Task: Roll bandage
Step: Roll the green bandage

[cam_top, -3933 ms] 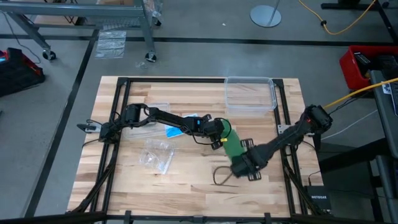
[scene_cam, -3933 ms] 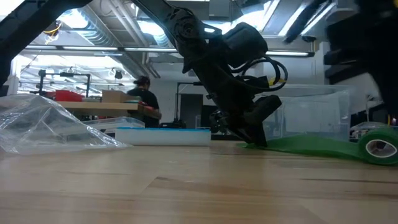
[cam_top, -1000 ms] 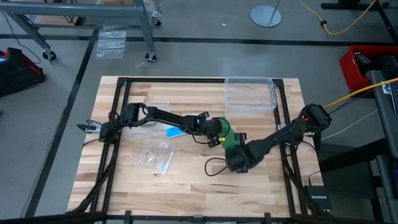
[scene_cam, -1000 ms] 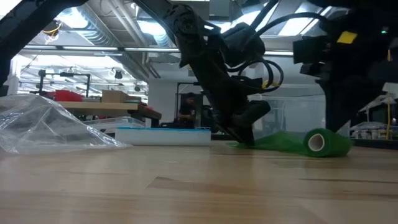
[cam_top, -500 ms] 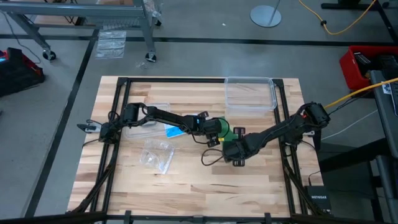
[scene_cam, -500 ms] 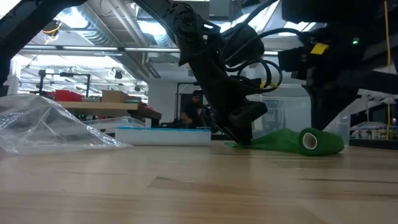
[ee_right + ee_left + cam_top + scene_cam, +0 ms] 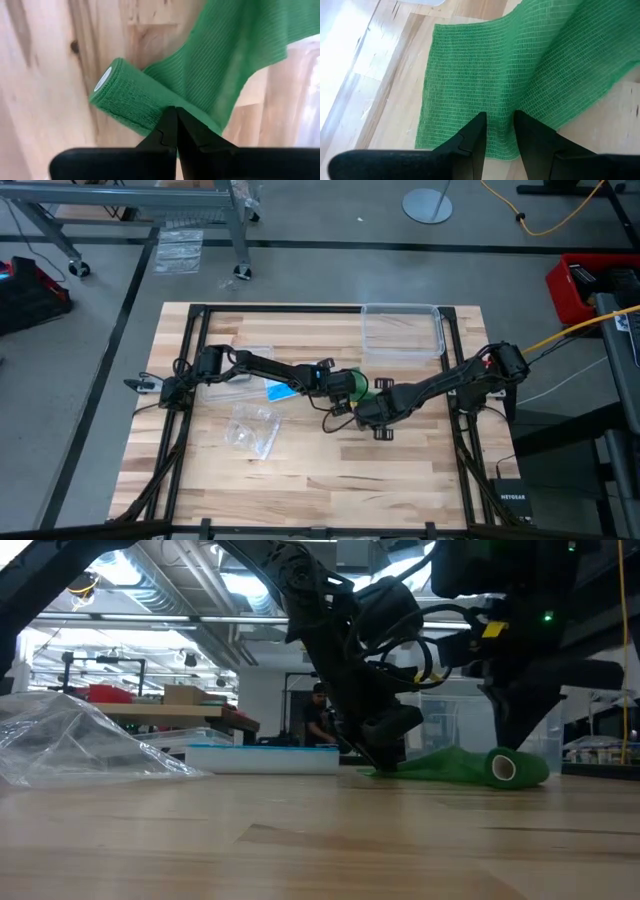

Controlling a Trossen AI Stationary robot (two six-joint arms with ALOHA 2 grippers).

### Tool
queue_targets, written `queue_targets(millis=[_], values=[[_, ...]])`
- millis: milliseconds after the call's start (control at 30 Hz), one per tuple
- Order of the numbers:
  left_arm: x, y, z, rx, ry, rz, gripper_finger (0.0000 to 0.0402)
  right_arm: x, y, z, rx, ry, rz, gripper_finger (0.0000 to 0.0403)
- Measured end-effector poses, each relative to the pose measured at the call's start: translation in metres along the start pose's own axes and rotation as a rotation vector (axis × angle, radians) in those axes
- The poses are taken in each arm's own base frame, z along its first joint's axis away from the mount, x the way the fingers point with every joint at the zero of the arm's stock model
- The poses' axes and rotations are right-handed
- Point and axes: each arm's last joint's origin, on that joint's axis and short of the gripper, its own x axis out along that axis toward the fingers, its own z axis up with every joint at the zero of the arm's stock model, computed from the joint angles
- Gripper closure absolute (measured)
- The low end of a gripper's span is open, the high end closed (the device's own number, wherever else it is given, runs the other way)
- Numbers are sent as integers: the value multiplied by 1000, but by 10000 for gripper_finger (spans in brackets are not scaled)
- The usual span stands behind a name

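Both grippers meet at the middle of the table (image 7: 300, 490), just toward 3 o'clock of centre in the high view. We see the left gripper (image 7: 499, 131) pressed down on the flat free end of the bandage (image 7: 362, 390), its 2 fingers (image 7: 470, 142) set slightly apart with green mesh showing in the narrow gap between them, pinning the strip rather than clamping it. Our right gripper (image 7: 175, 131) has its fingers closed tip to tip against the rolled part of the bandage (image 7: 131, 97), which lies on its side with the white core end visible; whether fabric is actually nipped between the tips we cannot tell. In the low view the roll (image 7: 515, 768) rests on the wood with the unrolled length running from it to the left gripper (image 7: 385, 745). Toward 12 o'clock of the grippers stands the clear plastic box (image 7: 402, 330), near the far table edge; toward 9 o'clock lie the blue and white pill organizer (image 7: 285, 388) and the small clear plastic bag (image 7: 252, 427), each apart from the bandage. Bare wood stretches open toward 6 o'clock, all the way to the near edge. A person (image 7: 320, 722) stands in the room beyond. We can read no writing on anything but the black NETGEAR box off the table.
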Motion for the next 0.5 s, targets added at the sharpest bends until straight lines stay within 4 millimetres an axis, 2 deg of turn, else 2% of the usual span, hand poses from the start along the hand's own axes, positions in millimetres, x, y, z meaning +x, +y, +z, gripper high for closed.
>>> queue_targets(millis=[300, 500], values=[[0, -1, 0, 30, -2, -4, 303, -3, 8, -9, -31, 82, 58, 402], [0, -2, 1, 49, -11, -10, 268, -2, 9, -12, -31, 125, 113, 402]])
